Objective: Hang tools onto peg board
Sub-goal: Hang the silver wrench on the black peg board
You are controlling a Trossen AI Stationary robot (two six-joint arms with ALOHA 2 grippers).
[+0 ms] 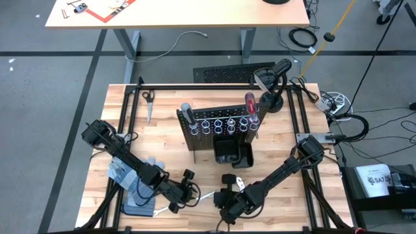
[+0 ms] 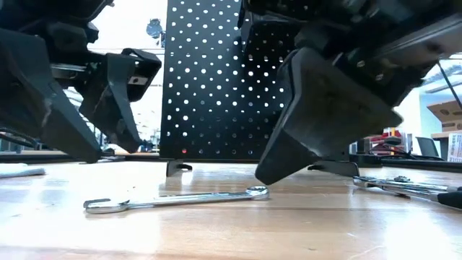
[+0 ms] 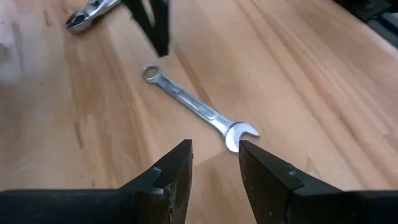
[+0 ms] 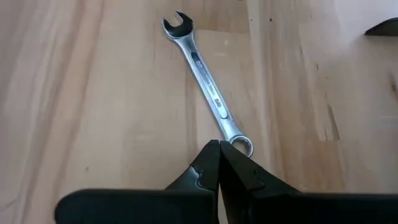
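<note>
A silver wrench [image 1: 207, 194] lies flat on the wooden table near its front edge, between my two grippers. My left gripper [image 3: 215, 155] is open and hovers just short of the wrench's open-jaw end [image 3: 240, 134]. My right gripper [image 4: 218, 149] is shut, its tip down by the wrench's ring end [image 4: 242, 144]. Behind them the black peg board [image 1: 221, 123] stands upright, with a red-handled screwdriver [image 1: 249, 104] and a grey-handled one [image 1: 186, 112] standing in its rings. Black-and-silver pliers [image 2: 404, 186] lie on the table to the right. My right gripper's shut fingertips [image 2: 264, 177] slant down from the table's right, next to the wrench's ring end [image 2: 256, 192]. I cannot tell whether they touch it. The wrench lies flat on the table.
A black bin [image 1: 233, 153] hangs low on the peg board's front. Blue-grey gloves [image 1: 127, 174] lie at the near left. Scissors [image 1: 148, 104] lie at the far left, and a black stand [image 1: 273, 94] is at the far right.
</note>
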